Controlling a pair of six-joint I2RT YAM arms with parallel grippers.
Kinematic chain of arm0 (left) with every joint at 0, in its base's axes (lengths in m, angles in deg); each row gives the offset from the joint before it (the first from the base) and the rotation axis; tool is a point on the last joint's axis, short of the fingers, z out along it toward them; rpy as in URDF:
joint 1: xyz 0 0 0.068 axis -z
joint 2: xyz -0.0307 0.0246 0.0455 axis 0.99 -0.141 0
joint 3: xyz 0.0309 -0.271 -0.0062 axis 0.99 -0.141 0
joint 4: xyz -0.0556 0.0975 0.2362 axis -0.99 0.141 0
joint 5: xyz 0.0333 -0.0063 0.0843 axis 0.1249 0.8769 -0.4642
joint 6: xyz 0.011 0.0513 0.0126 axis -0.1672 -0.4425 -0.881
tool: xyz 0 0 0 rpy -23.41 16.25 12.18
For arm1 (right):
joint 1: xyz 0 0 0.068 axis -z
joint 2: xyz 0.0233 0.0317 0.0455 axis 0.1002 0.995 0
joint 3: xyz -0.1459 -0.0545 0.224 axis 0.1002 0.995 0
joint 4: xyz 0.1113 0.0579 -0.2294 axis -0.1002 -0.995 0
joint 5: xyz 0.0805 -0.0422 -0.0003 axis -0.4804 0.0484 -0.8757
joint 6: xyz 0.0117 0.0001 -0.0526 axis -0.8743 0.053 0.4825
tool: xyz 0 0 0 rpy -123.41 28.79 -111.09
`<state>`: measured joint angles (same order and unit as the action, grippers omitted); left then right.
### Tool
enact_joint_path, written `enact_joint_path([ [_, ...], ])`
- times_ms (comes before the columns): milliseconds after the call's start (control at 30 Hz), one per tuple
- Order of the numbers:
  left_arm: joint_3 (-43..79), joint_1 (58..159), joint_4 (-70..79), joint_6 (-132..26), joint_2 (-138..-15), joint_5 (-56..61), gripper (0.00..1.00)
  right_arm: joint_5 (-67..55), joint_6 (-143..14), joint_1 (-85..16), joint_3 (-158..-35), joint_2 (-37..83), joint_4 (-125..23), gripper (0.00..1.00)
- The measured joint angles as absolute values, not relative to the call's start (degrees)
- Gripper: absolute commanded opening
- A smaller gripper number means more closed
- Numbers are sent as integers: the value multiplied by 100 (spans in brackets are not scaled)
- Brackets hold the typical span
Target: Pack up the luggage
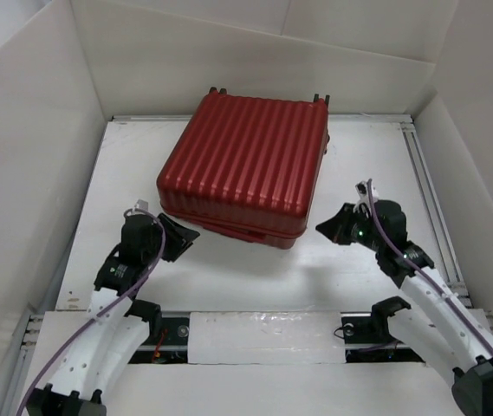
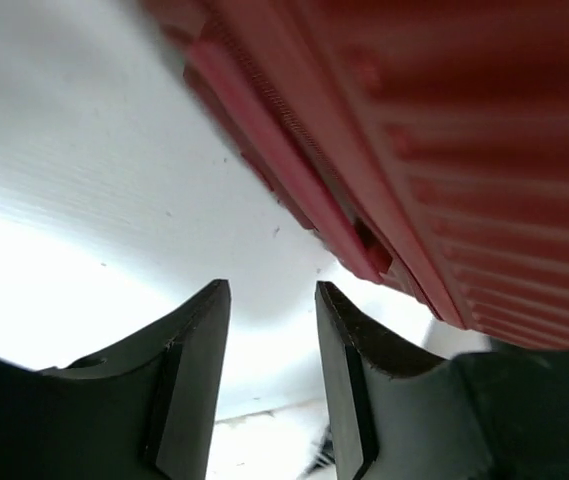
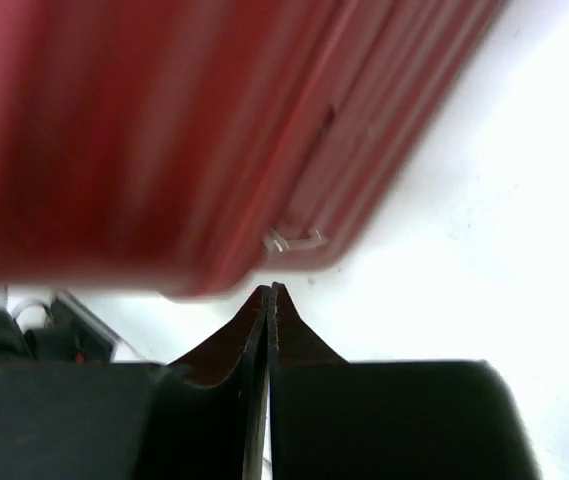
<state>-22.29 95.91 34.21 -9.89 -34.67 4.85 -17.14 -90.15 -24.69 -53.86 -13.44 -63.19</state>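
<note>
Jaws of the left gripper stand spread with bare tabletop showing in the gap, while those of the right gripper are pressed together, pinching nothing. The luggage lies closed and flat, ribbed shell up, on the far middle of the tabletop. It is turned a little askew, and its dark wheels sit close to the white back wall. From above, the left gripper sits just beside the case's near left corner and the right gripper just beside its near right corner; whether either touches the shell cannot be told. Open tabletop runs between the two grippers along the near edge of the case, and wider strips lie to its left and right, bounded by the side walls and a metal rail. The left wrist view shows the seam between the two shells of the luggage, running slantwise above the fingertips. The right wrist view, blurred, shows the luggage filling the upper left and a small pale metal piece at its lower edge, with bright tabletop to the right.
</note>
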Motion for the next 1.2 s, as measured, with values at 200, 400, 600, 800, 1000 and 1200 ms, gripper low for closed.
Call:
enact_joint_path([
  [200, -3188, 9591, 1965, -169, -3530, 1062, 43, -2345, -9056, -2176, -4101, -1727, -5246, 49],
  [400, -3702, 9591, 389, 336, -4131, 1665, 48, -3123, -8932, -1879, -3891, -771, -3890, 53],
  [600, -3704, 9567, -496, 469, -4940, 2010, 48, -3622, -8875, -1809, -3863, -258, -2870, 53],
  [800, -3700, 9569, -750, 469, -5311, 2198, 47, -3882, -8792, -1809, -3915, 120, -2415, 52],
  [1000, -3632, 9565, -931, 423, -5707, 2214, 44, -4133, -8733, -1822, -4047, 601, -2179, 46],
  [1200, -3470, 9537, -1097, 286, -6164, 2166, 43, -4286, -8724, -1831, -4097, 874, -1864, 34],
])
